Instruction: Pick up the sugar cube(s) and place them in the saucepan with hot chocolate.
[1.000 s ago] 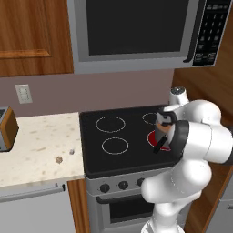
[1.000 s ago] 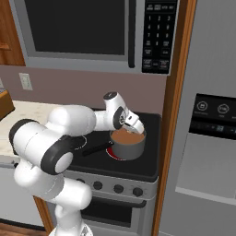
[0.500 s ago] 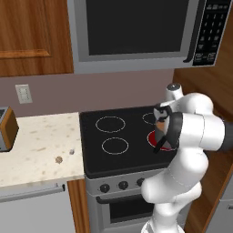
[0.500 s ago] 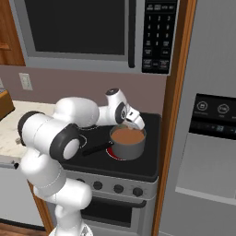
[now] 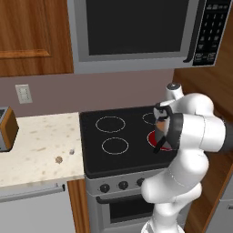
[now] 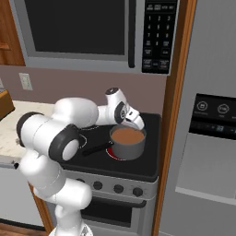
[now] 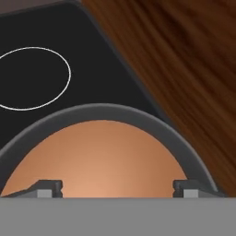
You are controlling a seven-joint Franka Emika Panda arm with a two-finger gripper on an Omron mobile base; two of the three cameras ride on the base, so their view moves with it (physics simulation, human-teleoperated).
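Brown hot chocolate fills the small grey metal saucepan (image 6: 126, 142) on the stove's front right burner under the arm's spread-open, empty gripper (image 7: 117, 188); dipping lower risks bumping the rim.

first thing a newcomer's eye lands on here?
The big white arm bent over the stove, its gripper open right above the saucepan of brown hot chocolate on the glowing red front-right burner. Next, two tiny sugar cubes lying on the beige countertop left of the stove.
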